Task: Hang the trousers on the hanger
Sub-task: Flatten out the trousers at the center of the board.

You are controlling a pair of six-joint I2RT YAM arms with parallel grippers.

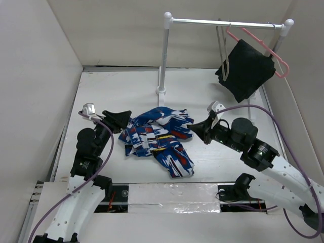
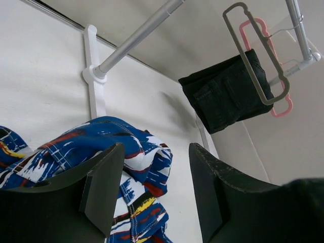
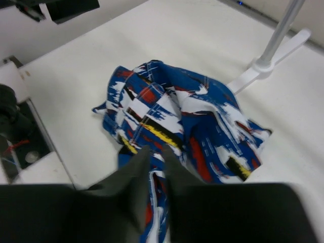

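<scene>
The trousers (image 1: 157, 136) are seen as a crumpled heap on the tabletop (image 1: 126, 91), lying between the two grippers. The heap's long axis runs roughly from one gripper to the other, and one leg end is turned back toward the arm bases.

The left gripper (image 1: 121, 117) is held open, its fingers well parted. In the left wrist view the printed cloth (image 2: 136, 167) is seen ahead of and below the gap, and some of it is seen between the fingers. Its tips are just beside the nearer end of the heap.

The right gripper (image 1: 197, 130) is pointed at the opposite end, and its tips are met by the cloth edge in the overhead view. In the right wrist view the gripper (image 3: 154, 152) is seen with its fingers drawn almost together over the fabric (image 3: 177, 116). No fold is pinched between them.

The hanger (image 1: 223, 50) is hung from the rail (image 1: 228, 23), above and beyond the right gripper and well apart from the left one. It is flanked by a pink hanger (image 1: 281, 63) carrying a black cloth (image 1: 248, 68).

The coming move is judged to turn on this layout. The heap is reached about equally by both arms, while the hanger is reached more readily by the right arm.
</scene>
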